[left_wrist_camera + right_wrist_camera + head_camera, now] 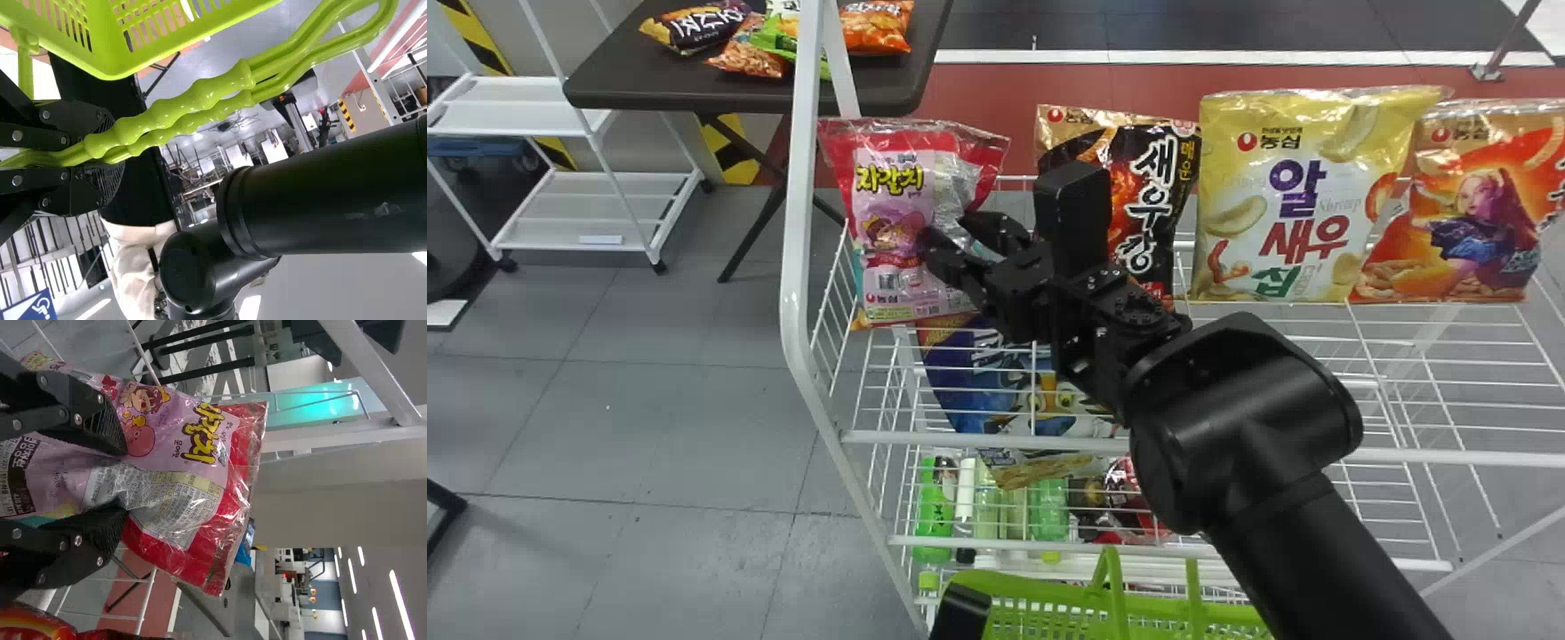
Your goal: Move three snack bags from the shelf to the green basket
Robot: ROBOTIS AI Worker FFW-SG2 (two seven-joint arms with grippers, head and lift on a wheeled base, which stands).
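Shelf, centre to right of the head view: yellow bag, orange bag, dark bag and pink bag remain on the upper tier. Green basket, bottom centre: load count cannot be determined. Left gripper: clenched on the basket handles. Right gripper: at the pink bag; grasp cannot be confirmed. Outstanding, at minimum: lift, transfer and deposit this bag.

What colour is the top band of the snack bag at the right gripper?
Red; the top band shows best in the right wrist view.
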